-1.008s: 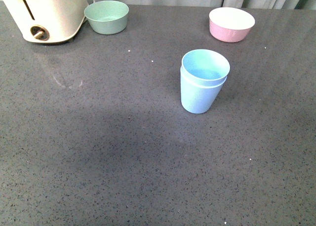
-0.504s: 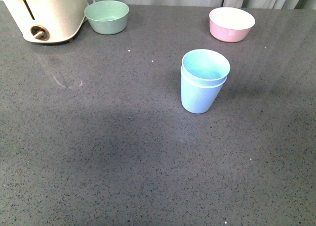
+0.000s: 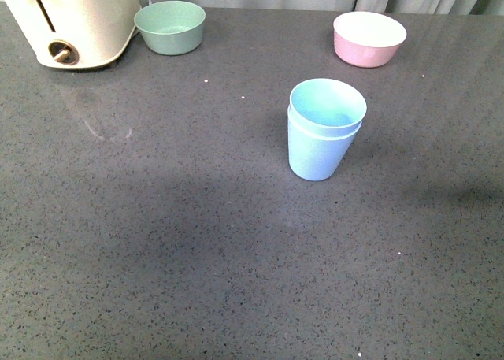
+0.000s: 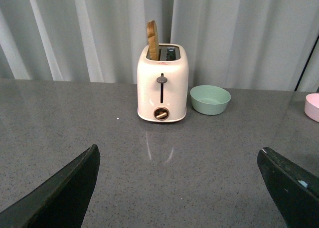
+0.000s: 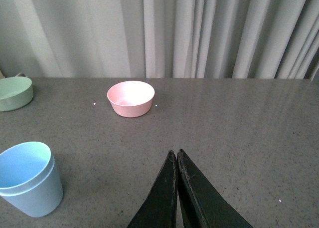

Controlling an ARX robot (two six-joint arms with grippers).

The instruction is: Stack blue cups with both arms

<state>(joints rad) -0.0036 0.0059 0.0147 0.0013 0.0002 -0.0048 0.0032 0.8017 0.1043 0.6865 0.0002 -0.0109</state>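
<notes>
My left pincer hangs wide open over bare worktop, its two black fingers far apart at the edges of its wrist view and nothing between them. My right pincer is closed on nothing, fingertips pressed together into a point. Neither arm shows in the front view.

The blue cups already sit nested, one inside the other, upright near the middle of the worktop, the inner rim riding a little above the outer. I judge the stacking done, so the step in hand is simply clearing off: I'd keep both arms high and back and not brush the stack.

From the right wrist view the cups stand well apart from the closed tips, off toward the left side of the scene, with the pink bowl farther away. The left wrist sees only the toaster, green bowl and part of the pink bowl.
</notes>
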